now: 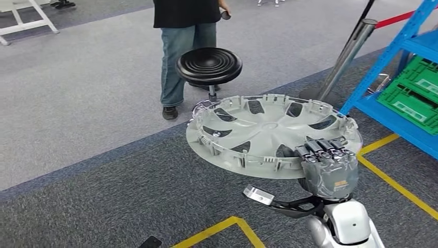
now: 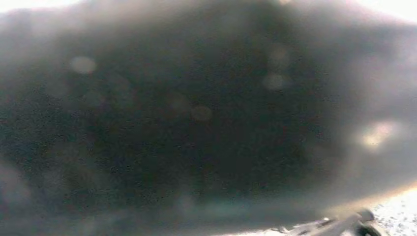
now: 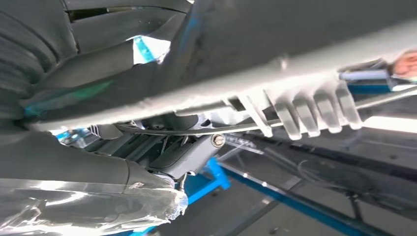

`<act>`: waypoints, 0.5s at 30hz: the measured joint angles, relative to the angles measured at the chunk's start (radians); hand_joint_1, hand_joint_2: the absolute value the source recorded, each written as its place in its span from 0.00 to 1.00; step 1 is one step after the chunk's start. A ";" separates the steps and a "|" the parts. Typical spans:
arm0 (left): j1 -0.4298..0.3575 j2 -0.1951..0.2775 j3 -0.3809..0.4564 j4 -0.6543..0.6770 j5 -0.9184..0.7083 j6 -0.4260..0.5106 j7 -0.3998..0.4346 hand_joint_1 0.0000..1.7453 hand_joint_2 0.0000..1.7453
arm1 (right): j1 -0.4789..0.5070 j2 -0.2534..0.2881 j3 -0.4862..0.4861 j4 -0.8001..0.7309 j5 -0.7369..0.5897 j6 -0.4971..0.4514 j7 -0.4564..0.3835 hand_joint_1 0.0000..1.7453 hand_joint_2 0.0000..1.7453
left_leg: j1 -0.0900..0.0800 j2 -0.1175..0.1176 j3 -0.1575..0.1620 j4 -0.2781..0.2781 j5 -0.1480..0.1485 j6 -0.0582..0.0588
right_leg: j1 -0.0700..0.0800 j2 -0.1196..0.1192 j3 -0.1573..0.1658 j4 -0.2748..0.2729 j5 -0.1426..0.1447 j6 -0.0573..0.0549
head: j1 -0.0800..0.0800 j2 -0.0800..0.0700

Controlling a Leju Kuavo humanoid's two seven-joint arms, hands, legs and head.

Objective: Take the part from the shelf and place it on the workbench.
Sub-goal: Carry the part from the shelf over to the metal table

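The part is a large grey plastic wheel cover [image 1: 258, 132], lying nearly flat in the air in front of me with its ribbed inner side up. My right hand [image 1: 328, 163] grips its near right rim, dark fingers hooked over the edge. In the right wrist view the cover's rim [image 3: 295, 44] with its row of clips runs across the picture, and my right hand [image 3: 74, 167] clamps it from both sides. The blue shelf [image 1: 385, 67] stands to the right, apart from the cover.
A person in jeans stands ahead beside a black round stool [image 1: 209, 65]. A metal barrier post [image 1: 346, 57] leans by the shelf. Green crates [image 1: 416, 88] sit on the shelf. Yellow tape lines [image 1: 392, 183] mark the dark carpet.
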 joint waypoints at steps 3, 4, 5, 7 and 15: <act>0.004 0.001 0.000 0.000 0.000 -0.001 0.004 0.00 0.00 | 0.000 0.000 0.000 0.000 0.000 0.000 0.000 1.00 1.00 | 0.008 -0.041 0.008 -0.020 0.005 0.012 | -0.002 0.019 -0.003 0.017 -0.022 0.013 | 0.002 0.000; 0.004 0.002 0.000 0.000 0.000 -0.001 0.005 0.00 0.00 | 0.001 0.000 0.000 0.000 0.000 0.000 -0.001 1.00 1.00 | 0.012 -0.055 0.012 -0.026 0.007 0.016 | -0.003 0.051 -0.021 0.055 -0.043 0.015 | 0.004 0.000; 0.001 0.002 -0.001 0.000 0.000 -0.003 0.006 0.00 0.00 | 0.002 0.000 0.000 0.000 0.000 0.000 0.000 1.00 1.00 | 0.013 -0.068 0.013 -0.027 0.007 0.019 | -0.004 0.085 -0.051 0.115 -0.070 0.016 | 0.006 0.000; -0.003 0.000 -0.002 0.000 0.000 -0.006 0.008 0.00 0.00 | 0.004 0.000 0.000 0.000 0.000 0.000 0.000 1.00 1.00 | 0.014 -0.099 0.015 -0.026 0.005 0.024 | -0.004 0.114 -0.127 0.246 -0.114 0.018 | 0.009 0.000; 0.000 0.003 -0.005 0.000 0.000 -0.016 0.012 0.00 0.00 | 0.008 0.001 0.001 0.001 0.000 0.000 0.007 1.00 1.00 | 0.024 -0.214 0.008 0.003 -0.010 -0.005 | -0.022 0.199 -0.062 0.022 0.039 0.021 | 0.012 0.000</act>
